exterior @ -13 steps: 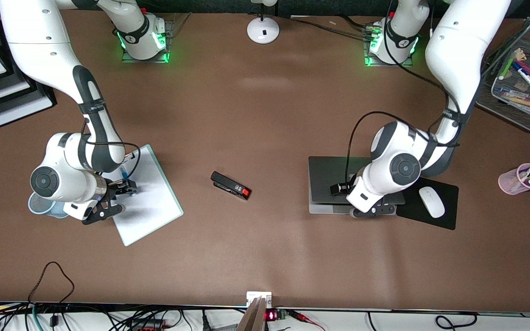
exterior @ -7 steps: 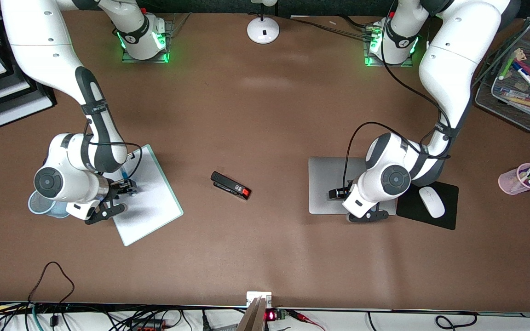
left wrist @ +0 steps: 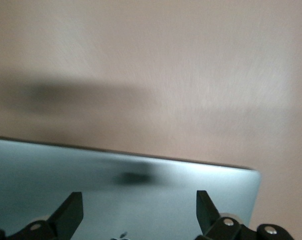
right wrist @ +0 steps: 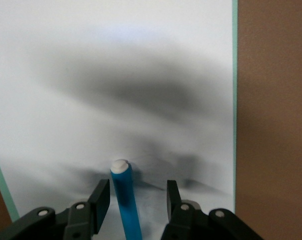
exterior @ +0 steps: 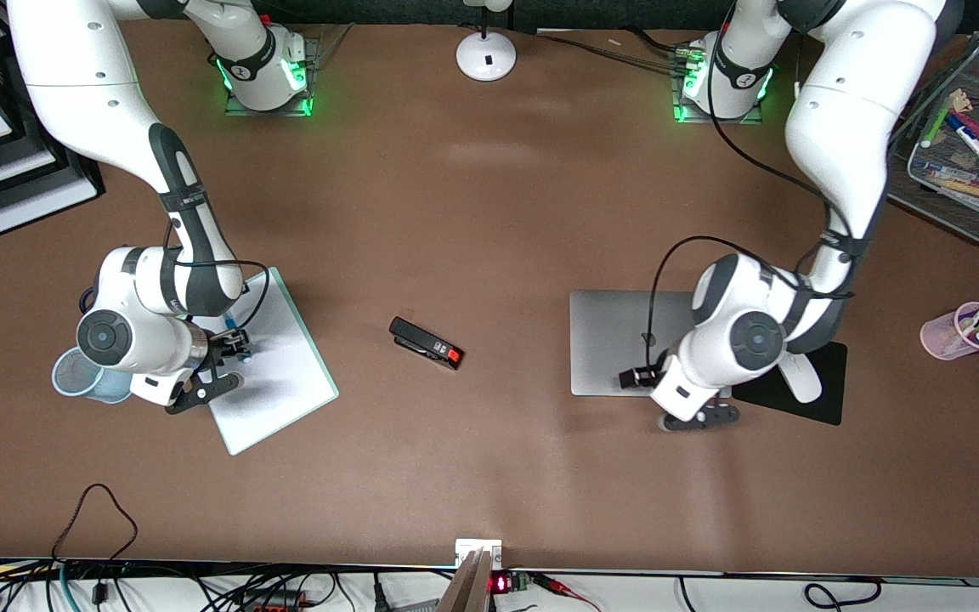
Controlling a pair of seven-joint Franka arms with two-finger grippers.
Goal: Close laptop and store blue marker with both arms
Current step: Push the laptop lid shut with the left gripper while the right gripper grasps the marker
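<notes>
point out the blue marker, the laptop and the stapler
blue marker [right wrist: 126, 200], right wrist view, mid barrel
laptop [exterior: 613, 340], front view, bare part of shut lid
stapler [exterior: 426, 342], front view, middle of body

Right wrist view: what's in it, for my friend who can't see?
The right claw straddles a blue marker, its fingers either side with gaps showing. The marker lies on a white board with a green edge, on a brown table.

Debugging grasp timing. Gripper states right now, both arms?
Left gripper: open, over the closed laptop, holding nothing.
Right gripper: open, fingers either side of the blue marker on the whiteboard, not gripping yet.
</notes>
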